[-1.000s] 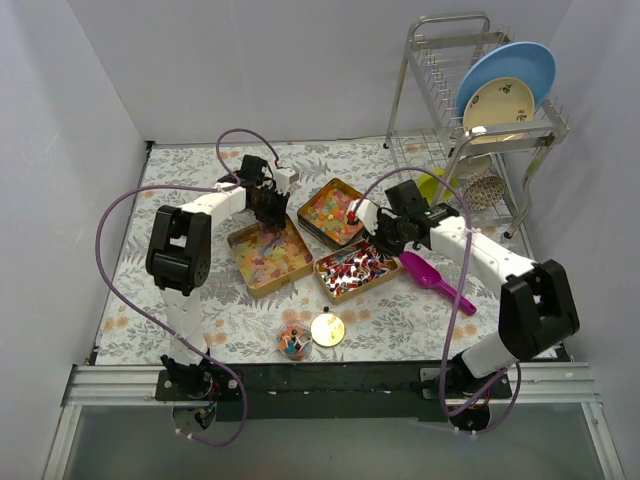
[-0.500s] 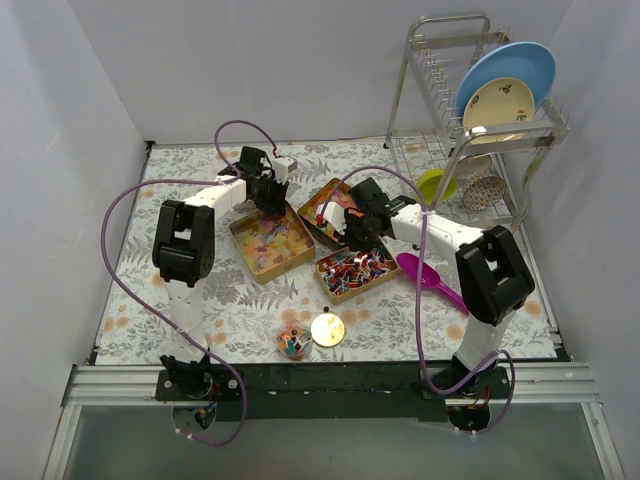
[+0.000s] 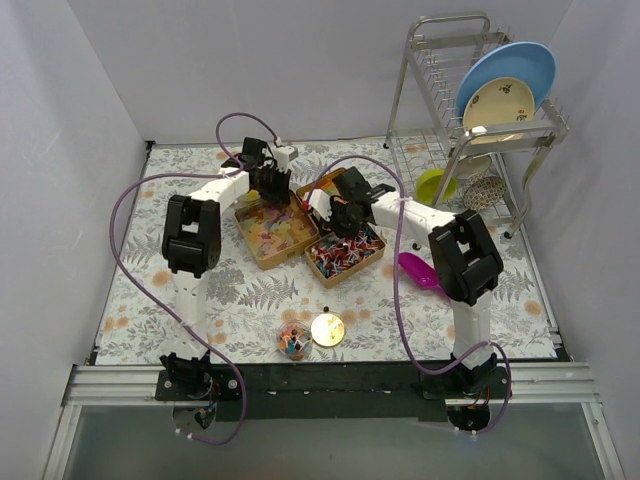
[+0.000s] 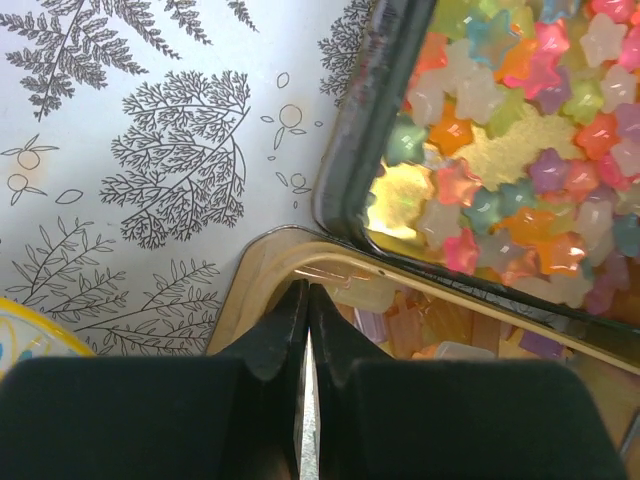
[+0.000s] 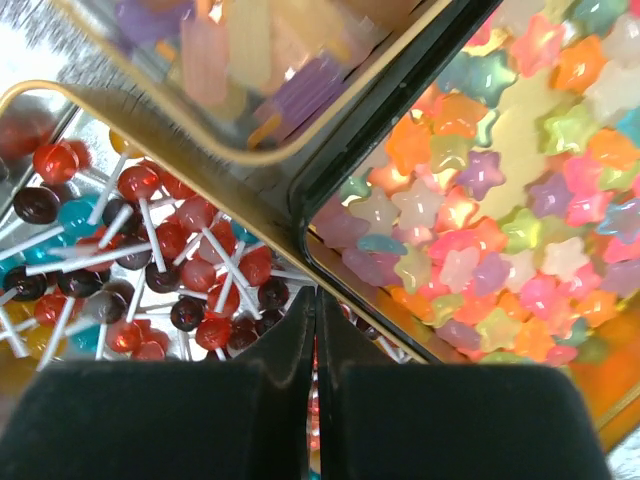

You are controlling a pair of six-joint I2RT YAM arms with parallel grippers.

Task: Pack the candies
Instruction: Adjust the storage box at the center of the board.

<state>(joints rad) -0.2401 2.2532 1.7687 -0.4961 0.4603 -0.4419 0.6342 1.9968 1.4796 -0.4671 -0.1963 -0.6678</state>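
Three gold tins sit close together mid-table. One holds pale gummies (image 3: 275, 232), one red, dark and blue pieces on white sticks (image 3: 345, 255), and one bright star jellies (image 3: 322, 190), mostly hidden under my right arm. My left gripper (image 3: 266, 188) is shut at the far corner rim of the gummy tin (image 4: 260, 262), with the star jellies (image 4: 510, 130) just beyond it. My right gripper (image 3: 345, 218) is shut at the far edge of the stick-candy tin (image 5: 130, 250), beside the star jellies (image 5: 500, 230).
A magenta scoop (image 3: 422, 272) lies right of the tins. A round gold lid (image 3: 327, 329) and a small cup of candies (image 3: 292, 342) sit near the front edge. A dish rack (image 3: 480, 130) with plates and a green bowl (image 3: 432, 183) stands at the back right.
Both grippers moved toward the far middle. The gummy tin went away from the arm bases with the left gripper, and the stick-candy tin slid left and back, so the tins now touch.
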